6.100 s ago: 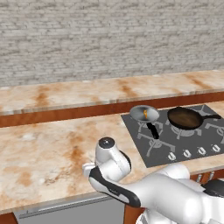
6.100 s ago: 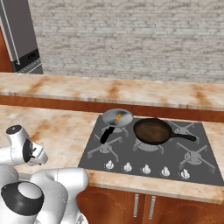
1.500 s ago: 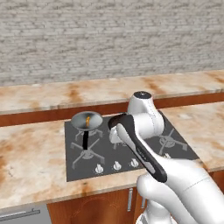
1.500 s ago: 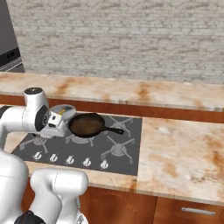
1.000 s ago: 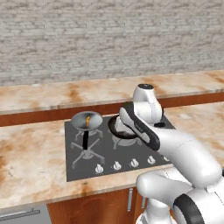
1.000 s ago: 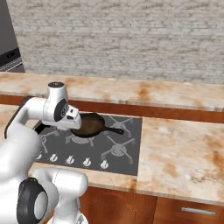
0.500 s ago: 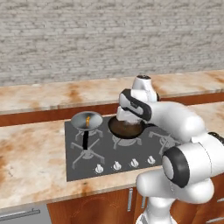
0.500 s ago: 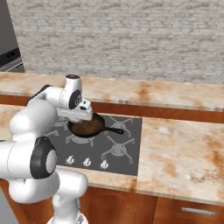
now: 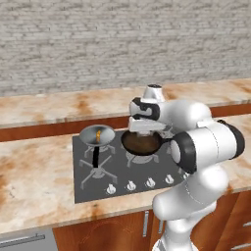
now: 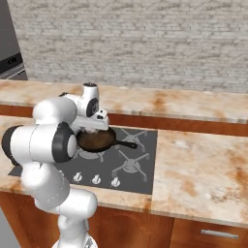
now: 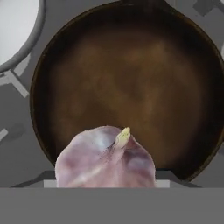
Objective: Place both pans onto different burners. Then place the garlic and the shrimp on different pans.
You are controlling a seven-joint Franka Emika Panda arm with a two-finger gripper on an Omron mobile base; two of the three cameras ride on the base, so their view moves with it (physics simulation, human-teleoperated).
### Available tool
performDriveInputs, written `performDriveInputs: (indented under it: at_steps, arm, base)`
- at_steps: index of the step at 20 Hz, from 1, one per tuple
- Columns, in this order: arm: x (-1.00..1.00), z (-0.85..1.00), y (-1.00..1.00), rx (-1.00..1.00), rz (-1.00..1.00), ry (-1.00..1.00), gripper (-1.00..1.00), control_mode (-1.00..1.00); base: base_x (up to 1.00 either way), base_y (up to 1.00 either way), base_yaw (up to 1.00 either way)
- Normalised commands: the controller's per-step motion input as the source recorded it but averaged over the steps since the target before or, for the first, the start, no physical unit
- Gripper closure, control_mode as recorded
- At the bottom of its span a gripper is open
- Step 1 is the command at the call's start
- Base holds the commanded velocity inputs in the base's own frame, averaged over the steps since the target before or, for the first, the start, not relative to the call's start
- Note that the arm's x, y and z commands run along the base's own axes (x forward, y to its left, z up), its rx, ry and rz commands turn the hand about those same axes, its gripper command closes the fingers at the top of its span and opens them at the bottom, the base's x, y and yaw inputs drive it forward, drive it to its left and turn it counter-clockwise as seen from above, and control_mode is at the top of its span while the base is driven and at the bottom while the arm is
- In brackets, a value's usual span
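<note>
The speckled orange-and-cream stone counter [image 9: 39,181] is carrying the dark grey cooktop [image 9: 90,188] with its row of white knobs [image 9: 131,185]. The silvery steel frying pan [image 9: 97,136] is sitting on a grey star-shaped grate [image 9: 94,169] at the back left, and the dark brown-black frying pan [image 9: 141,142] is resting, apparently, on the middle burner.
</note>
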Motion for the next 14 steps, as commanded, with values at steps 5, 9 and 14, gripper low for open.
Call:
performDriveInputs:
  at_steps: [5,9,14]
  arm:
    - [0.41,-0.56,0.00,-0.04,0.00,0.00,1.00,-1.00]
    - [0.11,-0.34,-0.08,0.00,0.00,0.00,1.00,-1.00]
    - [0.00,-0.35,-0.05,0.00,0.00,0.00,1.00,-1.00]
  base:
    - [0.00,0.00,0.00]
    - [0.00,0.00,0.00]
    - [0.00,0.00,0.00]
